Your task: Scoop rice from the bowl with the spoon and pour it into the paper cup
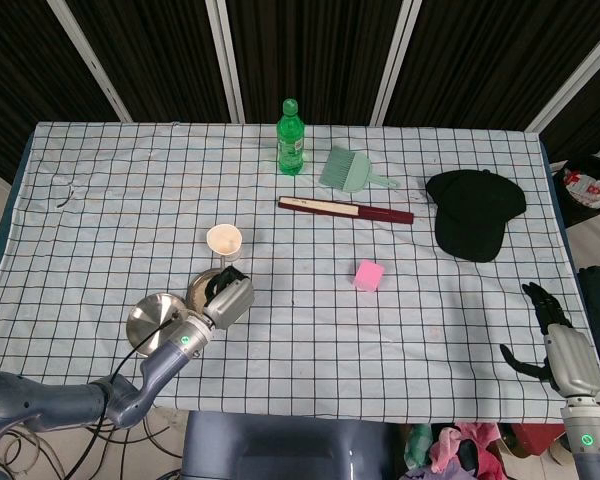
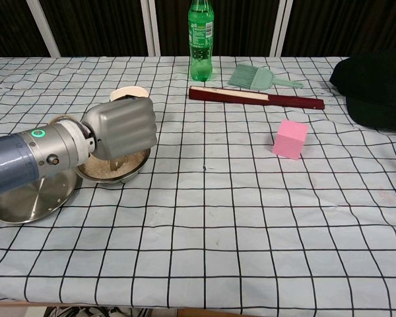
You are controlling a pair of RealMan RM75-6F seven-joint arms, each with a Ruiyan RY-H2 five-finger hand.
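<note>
A steel bowl [image 2: 102,173] of rice sits at the front left, mostly covered by my left hand [image 2: 122,129], which is closed in a fist just above it. The hand grips the spoon [image 2: 117,162], whose tip shows below the fist, down in the rice. Just behind the bowl stands the paper cup [image 2: 128,94], upright; only its rim shows in the chest view. From the head view, the left hand [image 1: 230,298] hides most of the bowl [image 1: 199,288], with the cup [image 1: 224,240] apart behind it. My right hand [image 1: 552,338] hovers over the table's front right corner, fingers spread, holding nothing.
An empty steel plate [image 2: 25,198] lies left of the bowl. A pink cube [image 2: 290,139] stands mid-table. Further back are a green bottle [image 2: 200,39], a green brush [image 2: 261,78], a dark red folded fan [image 2: 256,98] and a black cap [image 1: 474,212] at right.
</note>
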